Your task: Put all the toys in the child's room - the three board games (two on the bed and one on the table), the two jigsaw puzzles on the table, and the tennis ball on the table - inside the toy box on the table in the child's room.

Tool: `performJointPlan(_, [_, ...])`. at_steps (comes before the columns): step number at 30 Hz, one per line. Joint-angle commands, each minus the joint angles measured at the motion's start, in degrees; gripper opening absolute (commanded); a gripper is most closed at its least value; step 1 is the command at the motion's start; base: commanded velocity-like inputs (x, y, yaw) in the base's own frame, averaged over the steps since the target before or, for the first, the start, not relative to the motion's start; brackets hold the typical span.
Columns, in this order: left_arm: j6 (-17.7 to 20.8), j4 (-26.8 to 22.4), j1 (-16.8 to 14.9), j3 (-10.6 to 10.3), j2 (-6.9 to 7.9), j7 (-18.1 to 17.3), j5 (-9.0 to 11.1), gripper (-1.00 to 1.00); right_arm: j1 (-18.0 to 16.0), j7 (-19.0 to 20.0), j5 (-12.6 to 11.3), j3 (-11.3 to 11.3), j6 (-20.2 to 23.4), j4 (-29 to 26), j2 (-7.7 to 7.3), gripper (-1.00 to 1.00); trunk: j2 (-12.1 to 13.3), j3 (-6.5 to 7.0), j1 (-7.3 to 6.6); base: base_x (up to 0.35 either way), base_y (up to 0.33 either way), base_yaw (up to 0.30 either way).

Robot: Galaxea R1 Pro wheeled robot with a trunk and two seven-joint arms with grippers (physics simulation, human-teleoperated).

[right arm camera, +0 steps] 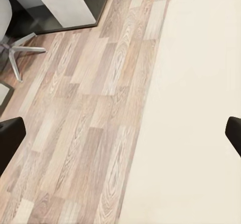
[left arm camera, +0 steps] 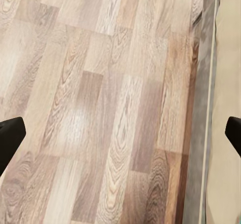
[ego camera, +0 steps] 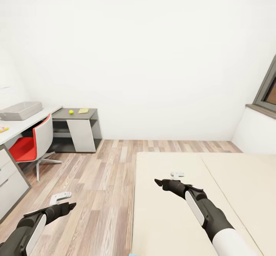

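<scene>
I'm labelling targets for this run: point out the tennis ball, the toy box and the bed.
tennis ball (ego camera: 71, 111), head view, its centre.
toy box (ego camera: 15, 114), head view, near wall.
bed (ego camera: 168, 217), head view, bare mattress.

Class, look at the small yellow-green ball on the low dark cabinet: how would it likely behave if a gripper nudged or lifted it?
The tennis ball is round, so a nudge would probably send it rolling across the flat dark cabinet top, which shows no raised edge, possibly onto the floor. It looks small beside the toy box, so it is likely light. A gripper closing off-centre might squeeze it out sideways.
</scene>
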Motion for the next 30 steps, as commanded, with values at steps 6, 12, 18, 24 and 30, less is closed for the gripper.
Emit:
performJointPlan(6, [0.39,-0.06,-0.05,0.12,0.03,-0.16,0.3,1.0,-0.05,-0.04,-0.32,0.12,0.27,-0.07,-0.05,1.0,-0.13,0.35,0.04,0.0,0.0,0.0])
performJointPlan(12, [0.39,-0.06,-0.05,0.11,0.05,-0.16,0.3,1.0,-0.05,-0.08,-0.32,0.06,0.27,-0.07,-0.05,1.0,-0.13,0.84,0.04,0.0,0.0,0.0])
performJointPlan(18, [0.39,-0.06,-0.05,0.1,0.01,-0.17,0.29,1.0,-0.05,-0.09,-0.32,0.1,0.27,-0.06,-0.05,1.0,-0.13,1.32,0.04,0.0,0.0,0.0])
performJointPlan(24, [0.39,-0.06,-0.05,0.1,0.03,-0.16,0.29,1.0,-0.05,-0.08,-0.32,0.03,0.27,-0.04,-0.06,1.0,-0.13,1.78,0.04,0.0,0.0,0.0])
performJointPlan(30, [0.4,-0.06,-0.05,0.11,0.04,-0.18,0.29,1.0,-0.05,-0.03,-0.37,-0.29,0.27,-0.06,-0.06,1.0,-0.13,2.02,0.04,0.0,0.0,0.0])
